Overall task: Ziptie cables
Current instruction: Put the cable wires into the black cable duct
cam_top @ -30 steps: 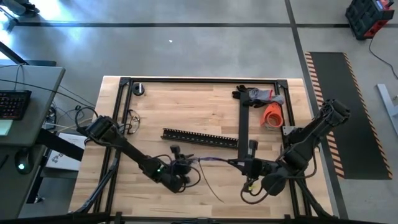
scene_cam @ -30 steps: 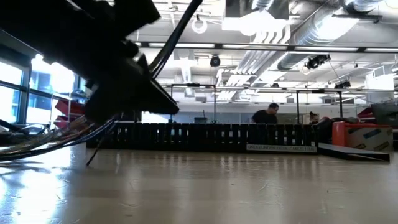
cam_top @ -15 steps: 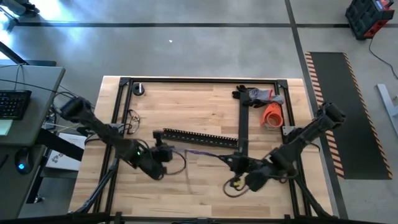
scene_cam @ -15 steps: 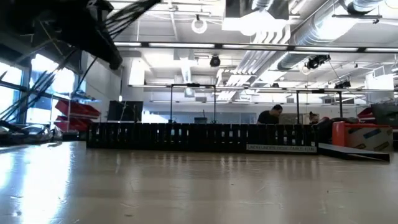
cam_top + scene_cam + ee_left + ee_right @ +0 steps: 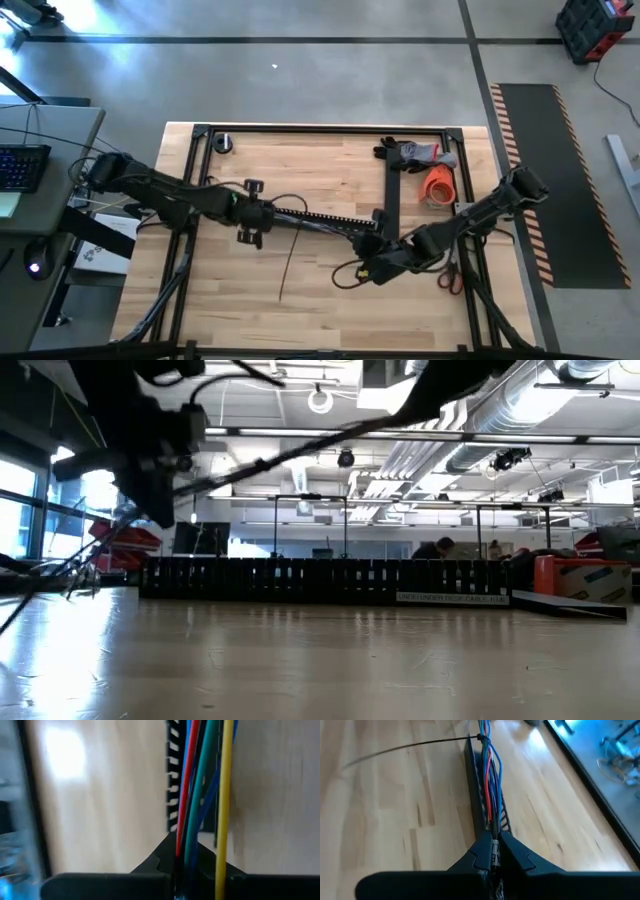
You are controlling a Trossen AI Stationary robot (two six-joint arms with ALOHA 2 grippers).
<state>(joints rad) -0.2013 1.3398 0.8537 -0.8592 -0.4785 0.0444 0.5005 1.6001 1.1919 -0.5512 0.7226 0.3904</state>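
We count two arms, one cable bundle, one slotted duct (image 5: 322, 221), one zip tie and one orange roll (image 5: 439, 186) on the table (image 5: 330, 160).

The cables (image 5: 487, 780) form a single bundle of thin wires: in the left wrist view we make out red, green, blue and yellow strands (image 5: 205, 785); in the right wrist view blue, red and green. The bundle is stretched taut above the duct, running along its length between the two grippers. A thin black zip tie (image 5: 420, 745) is cinched around it, its long tail sticking out sideways over the wood.

The left gripper (image 5: 252, 210) sits at the duct's left end, clenched on the cables. The right gripper (image 5: 372, 262) sits near the duct's right end, likewise clamped on the bundle, wires passing between its fingers (image 5: 477, 852).
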